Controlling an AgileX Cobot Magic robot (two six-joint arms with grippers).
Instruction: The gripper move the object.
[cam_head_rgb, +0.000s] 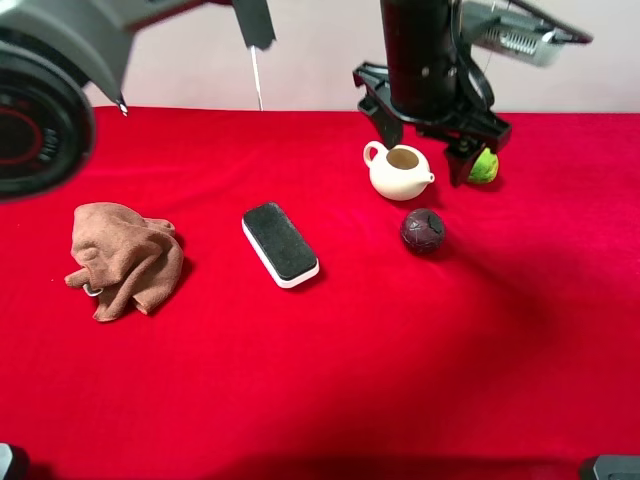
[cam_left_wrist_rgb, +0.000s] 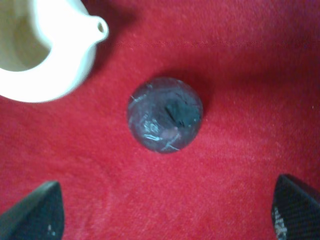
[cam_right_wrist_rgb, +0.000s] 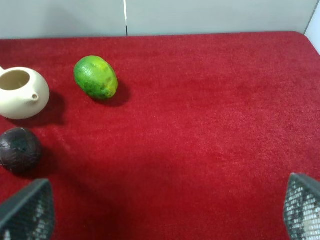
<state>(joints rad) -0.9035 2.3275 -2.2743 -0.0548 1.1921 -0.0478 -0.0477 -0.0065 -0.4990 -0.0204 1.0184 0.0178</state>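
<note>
The object, a small dark maroon ball (cam_head_rgb: 422, 229), lies on the red cloth just in front of a cream teapot (cam_head_rgb: 398, 170). In the left wrist view the ball (cam_left_wrist_rgb: 165, 114) sits centred ahead of my left gripper (cam_left_wrist_rgb: 165, 212), whose black fingers are spread wide and hold nothing. In the exterior high view this gripper (cam_head_rgb: 425, 140) hangs open above the teapot and ball, touching neither. My right gripper (cam_right_wrist_rgb: 165, 217) is open and empty, well back from the ball (cam_right_wrist_rgb: 19, 149).
A green fruit (cam_head_rgb: 484, 166) lies right of the teapot, beside one finger. A black-topped white eraser block (cam_head_rgb: 280, 243) and a crumpled brown cloth (cam_head_rgb: 122, 257) lie to the left. The red table cover (cam_head_rgb: 330, 380) reaches the back wall.
</note>
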